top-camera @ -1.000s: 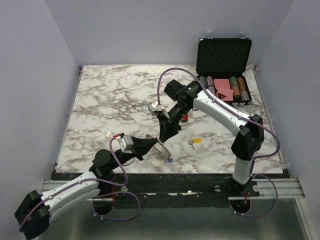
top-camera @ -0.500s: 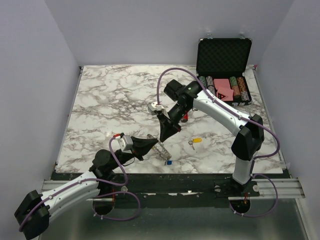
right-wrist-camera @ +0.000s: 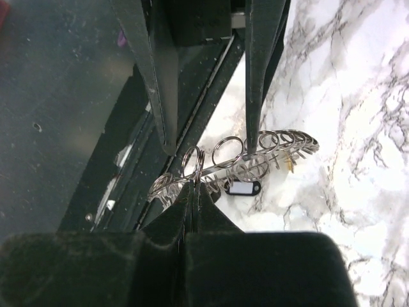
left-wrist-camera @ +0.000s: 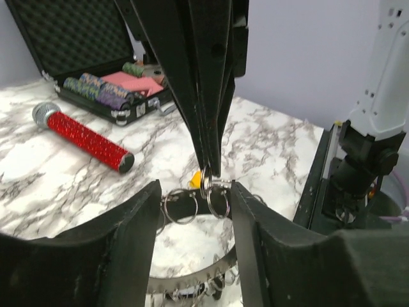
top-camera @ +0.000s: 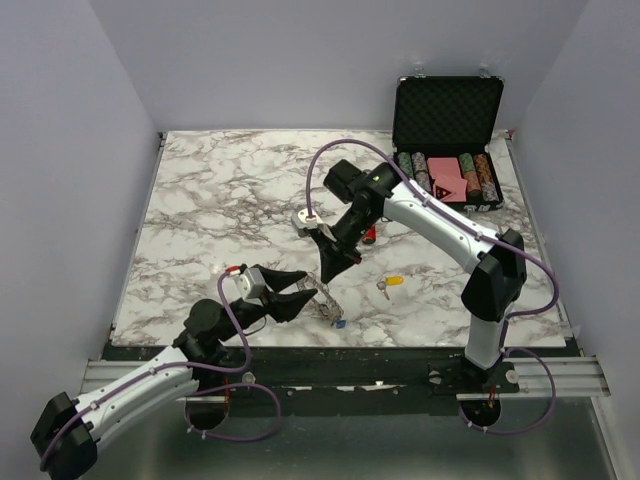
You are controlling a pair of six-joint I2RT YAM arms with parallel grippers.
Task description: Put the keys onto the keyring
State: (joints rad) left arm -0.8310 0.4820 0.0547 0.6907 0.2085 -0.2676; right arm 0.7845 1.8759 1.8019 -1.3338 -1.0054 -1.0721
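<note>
- Right gripper [top-camera: 327, 277] pinches a loop of the keyring [right-wrist-camera: 238, 171].
- Left gripper [top-camera: 304, 286] is released, fingers either side of it.
- Yellow key [top-camera: 392, 282] lies nearby on table [top-camera: 220, 200].

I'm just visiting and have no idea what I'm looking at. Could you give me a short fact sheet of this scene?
Left tool: open, one jaw each side of the keyring
Right tool: shut on a small loop of the keyring, from above
Yellow key: loose on the marble table, right of the keyring
Blue key: by the keyring; attached or not, cannot tell
Also there: red cylinder; open case of poker chips
</note>
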